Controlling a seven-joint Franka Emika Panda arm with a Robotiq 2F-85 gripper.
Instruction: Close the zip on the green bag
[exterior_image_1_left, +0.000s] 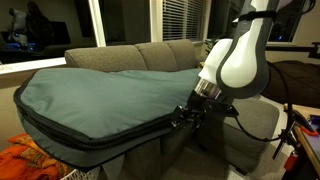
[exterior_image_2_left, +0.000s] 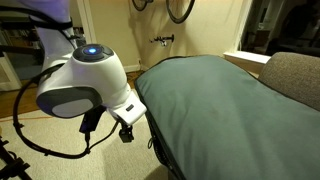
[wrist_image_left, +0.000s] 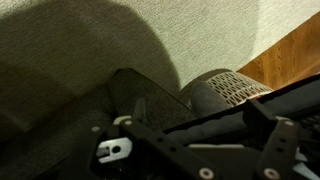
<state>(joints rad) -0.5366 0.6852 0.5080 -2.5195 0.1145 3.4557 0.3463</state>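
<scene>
The green bag lies flat over a grey sofa, also in the other exterior view. Its zip runs as a dark line along the black-trimmed side edge. My gripper is at the bag's edge, at the end of that trim, also in the other exterior view. In the wrist view the gripper's fingers stand apart with a black strip of the trim between them. I cannot see a zip pull.
The grey sofa holds the bag, its arm showing in an exterior view. An orange cloth lies below the bag's front. Pale carpet and wood floor lie under the gripper. Black cables hang from the arm.
</scene>
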